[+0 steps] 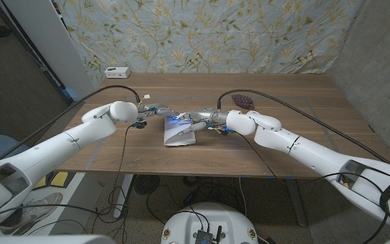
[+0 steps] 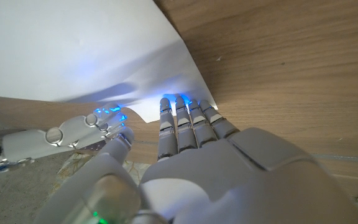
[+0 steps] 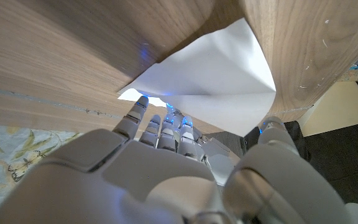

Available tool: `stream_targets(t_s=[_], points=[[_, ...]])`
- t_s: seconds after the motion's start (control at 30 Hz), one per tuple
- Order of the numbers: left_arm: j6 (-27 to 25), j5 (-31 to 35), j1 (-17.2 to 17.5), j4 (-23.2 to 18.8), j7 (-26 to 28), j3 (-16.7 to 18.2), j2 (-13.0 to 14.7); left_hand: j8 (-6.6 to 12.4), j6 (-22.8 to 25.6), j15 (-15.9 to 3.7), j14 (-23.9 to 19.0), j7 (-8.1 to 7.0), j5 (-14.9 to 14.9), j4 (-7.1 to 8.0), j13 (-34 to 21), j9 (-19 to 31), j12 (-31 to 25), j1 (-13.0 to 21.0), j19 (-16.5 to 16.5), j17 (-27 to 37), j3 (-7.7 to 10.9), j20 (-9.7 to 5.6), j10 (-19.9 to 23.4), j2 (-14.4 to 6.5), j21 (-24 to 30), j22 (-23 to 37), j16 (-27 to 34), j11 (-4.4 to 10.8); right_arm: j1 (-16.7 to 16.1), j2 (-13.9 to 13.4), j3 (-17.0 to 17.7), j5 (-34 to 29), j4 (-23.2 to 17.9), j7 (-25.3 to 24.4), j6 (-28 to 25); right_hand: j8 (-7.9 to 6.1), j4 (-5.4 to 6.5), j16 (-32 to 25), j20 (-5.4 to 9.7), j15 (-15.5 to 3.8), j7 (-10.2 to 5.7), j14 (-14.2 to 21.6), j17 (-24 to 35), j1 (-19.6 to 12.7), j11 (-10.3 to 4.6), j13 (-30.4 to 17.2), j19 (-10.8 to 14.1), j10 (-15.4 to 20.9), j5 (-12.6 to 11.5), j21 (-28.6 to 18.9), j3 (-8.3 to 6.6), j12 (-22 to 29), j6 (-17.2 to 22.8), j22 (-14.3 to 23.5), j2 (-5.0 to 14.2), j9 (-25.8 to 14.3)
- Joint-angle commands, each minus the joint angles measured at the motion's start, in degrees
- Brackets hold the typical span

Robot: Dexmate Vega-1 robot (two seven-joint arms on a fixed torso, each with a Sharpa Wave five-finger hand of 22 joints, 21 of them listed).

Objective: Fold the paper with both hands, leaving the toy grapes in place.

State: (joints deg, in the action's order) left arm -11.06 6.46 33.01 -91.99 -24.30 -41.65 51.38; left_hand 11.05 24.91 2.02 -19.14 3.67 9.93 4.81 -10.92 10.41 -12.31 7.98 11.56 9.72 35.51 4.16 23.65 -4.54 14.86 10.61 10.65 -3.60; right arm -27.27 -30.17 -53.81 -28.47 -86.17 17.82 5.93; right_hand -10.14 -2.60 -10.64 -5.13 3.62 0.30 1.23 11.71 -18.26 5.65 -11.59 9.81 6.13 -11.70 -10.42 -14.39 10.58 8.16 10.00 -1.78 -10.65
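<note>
Wooden table (image 1: 273, 159) held white paper (image 1: 179, 132) mid-table, toy grapes (image 1: 242, 101) well apart | my left hand (image 1: 153, 110) and right hand (image 1: 200, 118) touched its far edge, grasp unclear | I judged an even fold best.

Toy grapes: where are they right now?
In the head view the toy grapes sit on the table's far side, right of centre, just behind the right arm, apart from the paper.

Both white arms stretched in from the near corners, meeting mid-tabletop (image 1: 283, 146). Left robot hand (image 1: 156, 110) extended with fingers (image 2: 188, 121) straight and close together, tips lit blue. Right robot hand (image 1: 198, 118) reaching opposite, fingers (image 3: 160, 130) likewise extended, thumb set apart, tips glowing blue.
</note>
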Motion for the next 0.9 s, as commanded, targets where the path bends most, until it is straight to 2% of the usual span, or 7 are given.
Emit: stream_targets(t_s=[0.03,0.23,0.43,0.47,0.53,0.63,0.9], points=[[1.90,0.22,1.46,-0.27,2.91,1.36,0.50,-0.05,-0.34,-0.29,-0.05,-0.61,0.05,-1.15,0.03,0.03,0.14,0.30,1.53,0.18,0.19,2.02,-0.11,0.14,0.18,0.36,-0.03,0.03,3.09,2.10,-2.01,0.57,4.18,2.20,-1.79,-0.28,0.09,-0.90,-0.38,0.74,-0.35,1.35,0.03,0.80,0.41,-0.14,1.26,0.63,-0.42,-0.86,0.50,0.64,-0.33,0.15,-0.25,-0.14],[3.37,1.05,3.56,-1.84,7.03,3.03,1.60,-0.69,-2.46,-0.09,1.43,-1.35,0.07,-3.58,0.03,0.04,1.03,2.32,0.18,0.12,0.91,3.13,-2.34,0.20,-0.69,0.30,-0.45,0.20,4.20,2.65,-2.85,1.07,5.86,3.09,-2.58,-0.57,-0.03,-1.59,-0.72,0.30,-0.45,3.40,-0.13,0.86,0.31,-0.10,2.82,2.04,-0.64,-1.42,0.68,1.24,-0.20,0.14,-0.19,-0.12],[5.64,3.66,7.47,-4.86,14.48,5.53,3.68,-1.13,-8.32,0.46,5.22,-4.73,-0.03,-8.56,-0.05,0.10,1.88,5.68,-3.60,0.28,0.81,4.11,-8.19,1.75,-2.48,0.42,-0.71,2.65,4.76,2.57,-3.33,1.23,6.38,2.92,-2.77,-0.78,-0.04,-1.73,-0.76,0.18,-0.29,3.96,-0.19,0.94,0.31,-0.09,3.22,2.93,-0.71,-1.51,0.77,1.56,0.18,0.13,-0.18,-0.12],[5.94,4.33,8.31,-5.52,16.01,6.03,4.14,-1.22,-10.46,0.41,6.79,-6.01,-0.08,-9.56,-0.08,0.10,1.72,6.19,-4.87,0.33,0.45,3.97,-9.43,2.18,-2.89,0.47,-0.75,3.15,4.82,2.50,-3.35,1.29,6.39,2.90,-2.77,-0.78,-0.04,-1.72,-0.76,0.19,-0.32,3.98,-0.19,0.95,0.30,-0.09,3.22,2.96,-0.72,-1.50,0.78,1.57,0.18,0.13,-0.18,-0.12],[6.34,5.73,9.55,-6.69,18.08,6.81,5.06,-1.27,-12.31,0.40,8.44,-6.80,-0.16,-10.46,-0.09,0.10,1.70,6.54,-6.78,0.37,-0.04,4.02,-10.89,2.81,-3.47,0.49,-0.83,3.90,4.98,2.39,-3.47,1.25,6.34,3.02,-3.01,-0.77,-0.05,-1.71,-0.77,0.21,-0.28,4.00,-0.21,0.97,0.29,-0.08,3.24,2.95,-0.73,-1.49,0.81,1.55,0.15,0.13,-0.20,-0.12],[6.39,7.34,11.16,-8.60,19.73,7.94,6.62,-1.35,-16.81,-0.40,12.53,-9.38,-0.14,-12.03,-0.10,0.07,2.09,7.42,-8.95,0.44,-0.75,3.82,-15.64,3.75,-3.69,0.55,-1.01,5.01,5.19,2.36,-3.52,1.64,6.54,3.36,-3.16,-0.76,-0.11,-1.68,-0.78,0.57,-0.22,4.05,-0.24,0.95,0.56,-0.08,3.24,2.86,-0.75,-1.47,0.86,1.50,0.08,0.13,-0.25,-0.12],[3.76,16.86,13.76,-15.33,19.69,9.01,12.02,-0.82,-20.29,-2.64,13.45,-12.00,0.22,-14.73,-0.09,0.04,1.55,10.83,-7.12,0.44,-0.66,2.85,-17.73,5.09,-2.58,0.49,-0.36,6.47,5.76,2.39,-4.19,1.42,7.09,3.62,-3.44,-0.85,-0.20,-1.68,-0.90,0.44,-0.50,4.31,-0.31,0.90,0.33,-0.07,3.34,2.89,-0.83,-1.44,0.90,1.47,0.21,0.13,-0.23,-0.11]])
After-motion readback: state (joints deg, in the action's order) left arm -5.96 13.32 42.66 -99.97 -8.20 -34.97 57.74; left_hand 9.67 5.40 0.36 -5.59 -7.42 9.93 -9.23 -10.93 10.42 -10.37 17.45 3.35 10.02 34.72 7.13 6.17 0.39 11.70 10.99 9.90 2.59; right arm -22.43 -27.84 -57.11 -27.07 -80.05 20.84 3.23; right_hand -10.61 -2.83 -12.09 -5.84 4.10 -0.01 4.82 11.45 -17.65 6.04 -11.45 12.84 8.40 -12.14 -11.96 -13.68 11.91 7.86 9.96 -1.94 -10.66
